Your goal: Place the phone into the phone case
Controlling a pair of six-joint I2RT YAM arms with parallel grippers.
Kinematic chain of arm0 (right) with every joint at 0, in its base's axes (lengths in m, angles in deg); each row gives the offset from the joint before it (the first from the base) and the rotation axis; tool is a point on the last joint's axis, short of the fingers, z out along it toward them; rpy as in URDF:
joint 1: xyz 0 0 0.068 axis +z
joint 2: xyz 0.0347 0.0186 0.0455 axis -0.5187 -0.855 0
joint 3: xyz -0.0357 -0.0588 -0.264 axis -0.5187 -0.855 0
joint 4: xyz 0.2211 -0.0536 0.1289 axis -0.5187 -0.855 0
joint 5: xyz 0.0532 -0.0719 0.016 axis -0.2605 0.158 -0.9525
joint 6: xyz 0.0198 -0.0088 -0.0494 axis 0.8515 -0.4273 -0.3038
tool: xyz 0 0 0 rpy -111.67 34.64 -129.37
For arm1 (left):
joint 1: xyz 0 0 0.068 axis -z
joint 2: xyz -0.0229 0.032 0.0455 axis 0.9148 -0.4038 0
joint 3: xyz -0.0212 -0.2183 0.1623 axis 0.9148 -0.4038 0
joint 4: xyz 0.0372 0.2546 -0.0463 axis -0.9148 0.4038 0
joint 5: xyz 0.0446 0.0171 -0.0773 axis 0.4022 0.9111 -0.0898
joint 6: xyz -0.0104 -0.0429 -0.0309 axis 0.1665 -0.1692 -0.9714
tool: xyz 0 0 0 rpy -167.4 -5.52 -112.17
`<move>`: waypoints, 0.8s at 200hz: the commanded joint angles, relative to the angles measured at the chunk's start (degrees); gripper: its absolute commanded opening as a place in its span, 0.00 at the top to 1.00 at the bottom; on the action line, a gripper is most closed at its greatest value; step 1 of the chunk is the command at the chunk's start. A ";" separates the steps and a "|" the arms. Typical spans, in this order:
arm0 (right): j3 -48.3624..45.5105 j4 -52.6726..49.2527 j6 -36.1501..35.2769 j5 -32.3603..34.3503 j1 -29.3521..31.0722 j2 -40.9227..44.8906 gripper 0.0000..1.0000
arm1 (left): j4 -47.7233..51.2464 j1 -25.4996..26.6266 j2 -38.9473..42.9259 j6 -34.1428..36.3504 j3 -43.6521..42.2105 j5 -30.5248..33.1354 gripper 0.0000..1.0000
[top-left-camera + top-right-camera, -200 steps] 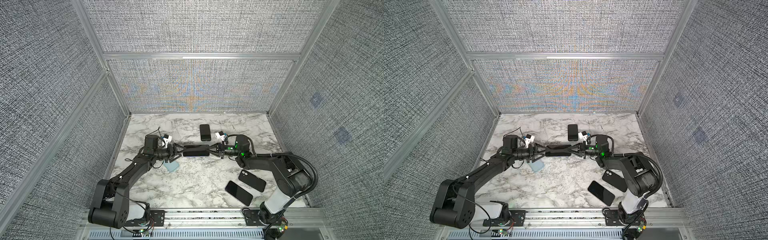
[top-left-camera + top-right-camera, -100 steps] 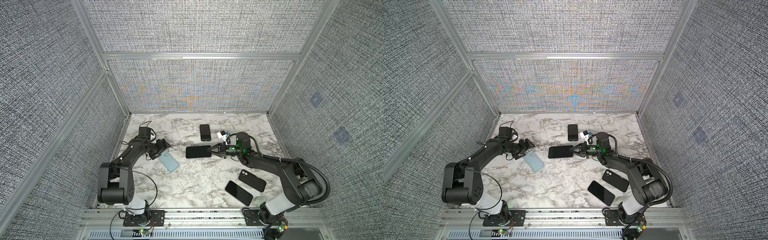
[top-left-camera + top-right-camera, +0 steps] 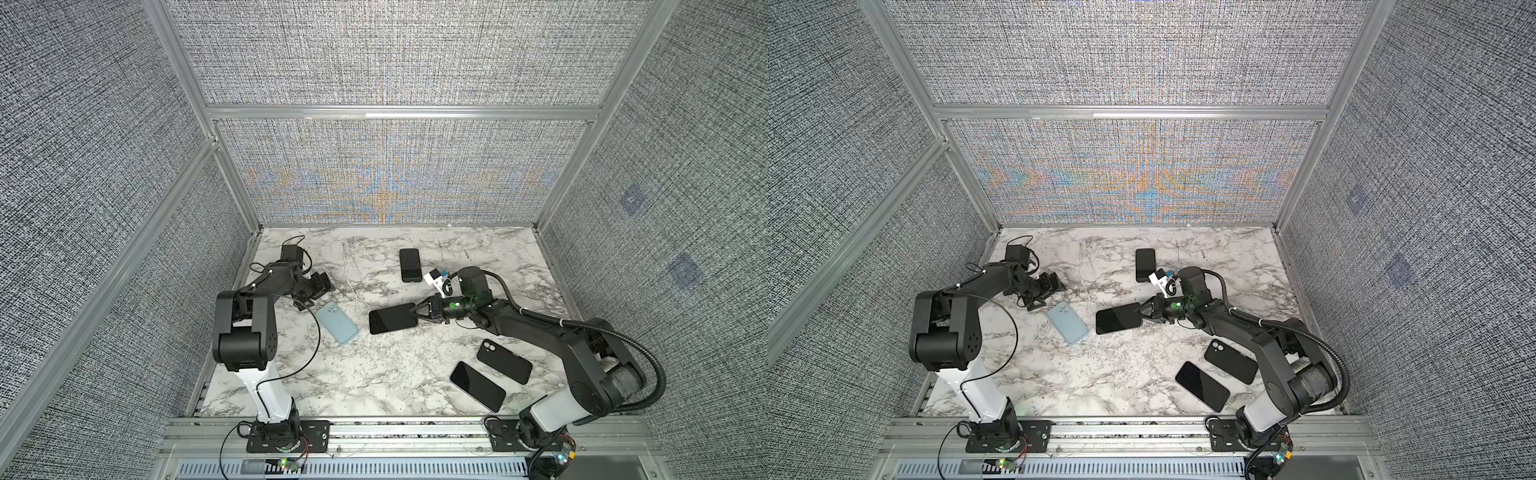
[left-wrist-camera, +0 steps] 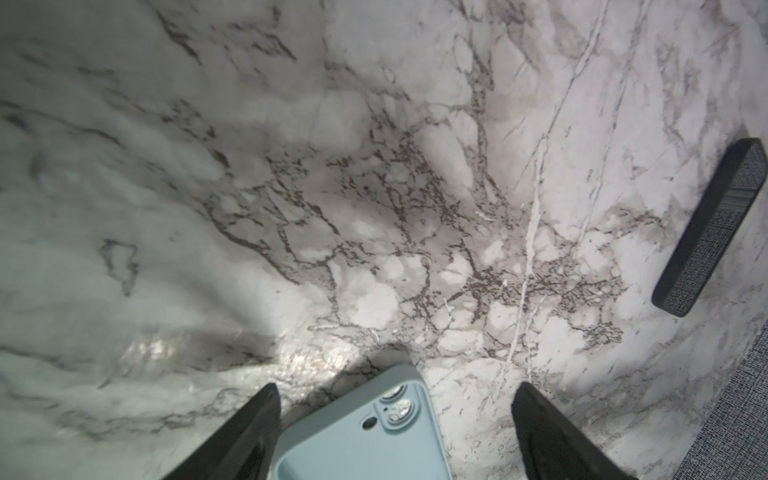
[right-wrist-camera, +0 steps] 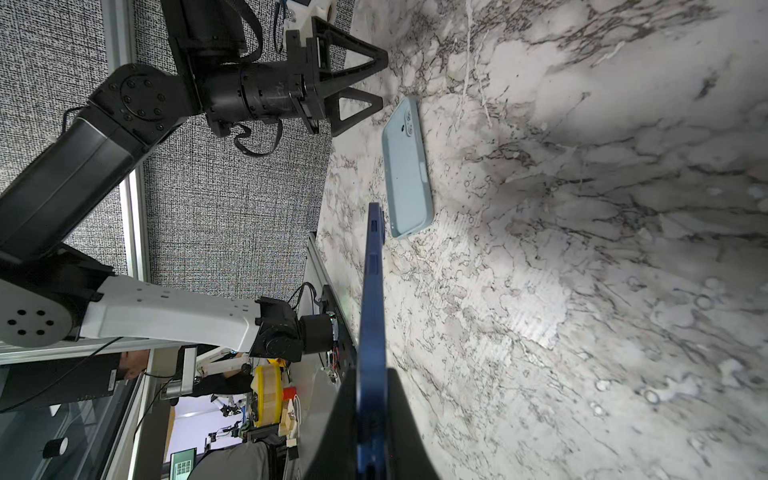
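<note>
- Over mid white-marble tabletop (image 3: 374, 374): right jaws pinch short end of dark blue slab phone (image 3: 390, 321), screen up, seemingly off the surface.
- Pale blue soft phone case (image 3: 336, 323) lies flat just beside it, open side up, camera holes showing; left jaws spread, empty, near that end.
- Risks: end-only pinch may let phone pivot/slip.

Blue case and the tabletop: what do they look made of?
Blue case: likely matte silicone or soft plastic; even, glare-free surface, rounded edges. Tabletop: marble-patterned, semi-gloss, showing a bright reflection in the left wrist view; stone or printed laminate, cannot tell.
</note>
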State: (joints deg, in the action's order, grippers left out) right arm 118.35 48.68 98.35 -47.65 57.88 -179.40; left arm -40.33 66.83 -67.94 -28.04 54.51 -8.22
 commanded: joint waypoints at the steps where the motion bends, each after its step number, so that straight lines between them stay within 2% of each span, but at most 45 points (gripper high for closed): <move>1: 0.35 1.51 -0.89 -0.75 0.00 0.05 0.90 | 0.29 -0.03 -0.22 0.97 -0.65 0.11 0.11; 67: 0.68 1.63 -1.08 -0.67 0.27 -0.48 0.90 | -3.31 0.02 1.25 -0.41 -7.18 -4.82 0.12; 160: 0.69 -1.39 -2.65 1.11 0.59 0.87 0.90 | -5.64 2.03 10.92 -3.57 -20.12 -7.63 0.12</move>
State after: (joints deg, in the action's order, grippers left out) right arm 118.72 47.39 96.71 -46.62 58.27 -179.14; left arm -50.47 68.18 -58.06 -29.96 37.03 -16.22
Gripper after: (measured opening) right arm 0.107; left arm 0.878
